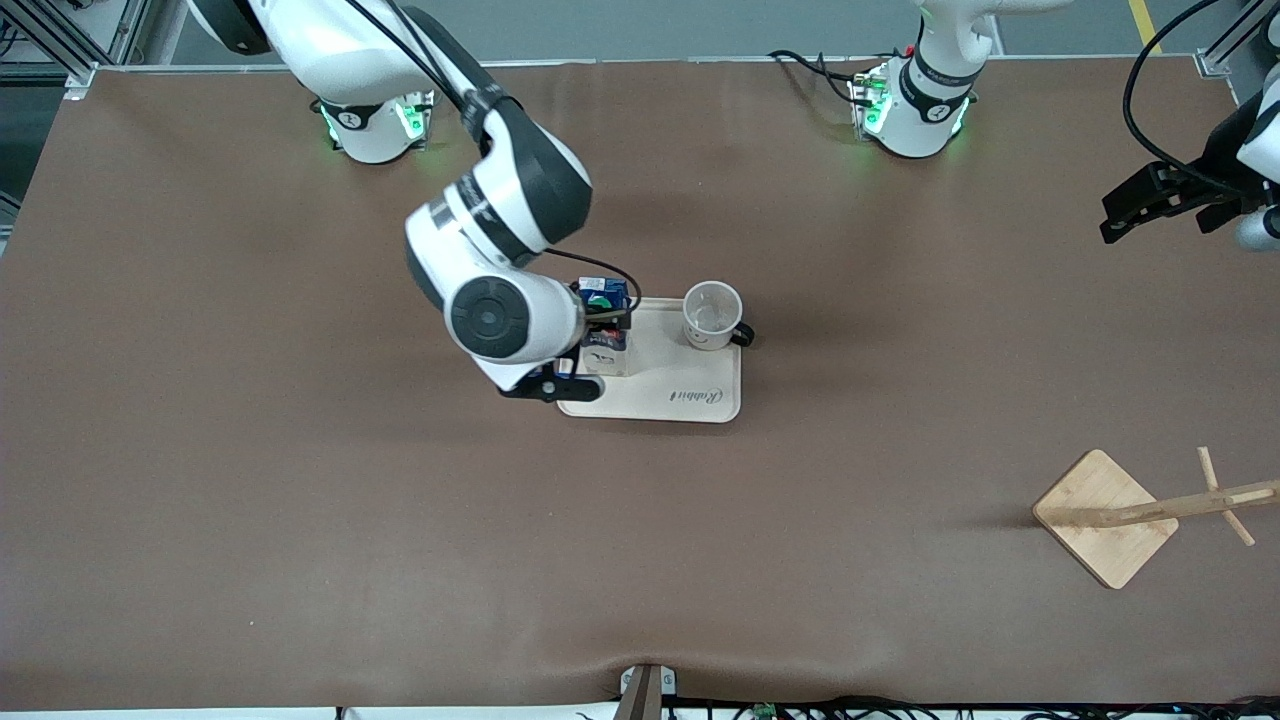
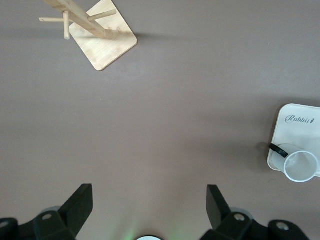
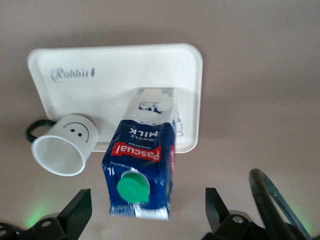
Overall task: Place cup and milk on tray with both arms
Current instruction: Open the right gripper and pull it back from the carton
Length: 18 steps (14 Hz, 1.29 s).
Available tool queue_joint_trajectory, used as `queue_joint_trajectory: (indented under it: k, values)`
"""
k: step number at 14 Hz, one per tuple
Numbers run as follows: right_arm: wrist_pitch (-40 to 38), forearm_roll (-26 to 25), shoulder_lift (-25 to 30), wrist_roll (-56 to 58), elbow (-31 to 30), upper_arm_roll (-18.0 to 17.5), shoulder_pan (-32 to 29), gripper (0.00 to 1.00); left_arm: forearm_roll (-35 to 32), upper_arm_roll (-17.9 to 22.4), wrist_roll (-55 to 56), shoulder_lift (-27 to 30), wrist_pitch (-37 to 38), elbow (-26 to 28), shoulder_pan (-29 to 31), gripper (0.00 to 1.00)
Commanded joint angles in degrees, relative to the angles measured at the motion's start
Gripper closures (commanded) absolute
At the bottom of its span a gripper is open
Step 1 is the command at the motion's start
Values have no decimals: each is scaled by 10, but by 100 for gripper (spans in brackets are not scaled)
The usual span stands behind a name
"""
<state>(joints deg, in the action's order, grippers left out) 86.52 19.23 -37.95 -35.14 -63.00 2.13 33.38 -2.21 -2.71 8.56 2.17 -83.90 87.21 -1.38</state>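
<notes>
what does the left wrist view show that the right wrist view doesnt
Only the left wrist view shows the wooden stand with its pegs, and the left pincer, open over bare table near the left arm's end. Only the right wrist view shows the milk standing upright on the tray, with the right pincer open above it and not gripping it, plus the smiley face on the cup. Both show the tray with its Rabbit script and the cup at the tray's edge.

left hand [image 2: 145,207]: spread wide, raised | right hand [image 3: 145,210]: spread wide, raised
</notes>
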Motion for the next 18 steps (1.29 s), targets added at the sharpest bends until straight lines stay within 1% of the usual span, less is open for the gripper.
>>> queue_joint_trajectory:
  k: [1,4,5,6,7,8,10,13,14,16,18]
  values:
    - [-21,-3,65,1,2,2,-55,0,9,1,-7,8,8,-1,2,0]
    - [-28,-2,135,12,0,1,-123,0,9,1,-7,8,8,-1,2,0]
    - [-48,-11,160,33,-6,0,-150,0,9,1,-7,8,8,-1,1,0]
    - [-73,-68,180,74,-11,-1,-160,0,9,0,-7,8,8,-1,1,0]
    - [-95,-140,203,129,-14,-1,-161,0,9,-1,-7,8,8,-1,1,0]
    - [-114,-174,219,162,-23,0,-164,0,9,-1,-7,10,8,-1,1,0]
    - [-121,-179,260,182,-61,-1,-210,0,9,-2,-6,13,8,-2,2,0]
    - [-106,-186,334,297,-158,-1,-272,0,7,-2,-6,12,5,-3,1,0]
    - [-92,-187,349,332,-179,0,-287,0,6,-2,-6,12,5,-3,1,0]
    - [-87,-190,353,367,-196,-1,-340,0,6,-3,-5,12,6,-4,1,0]
    - [-97,-193,356,373,-196,-3,-350,0,6,-4,-6,11,5,-5,1,0]
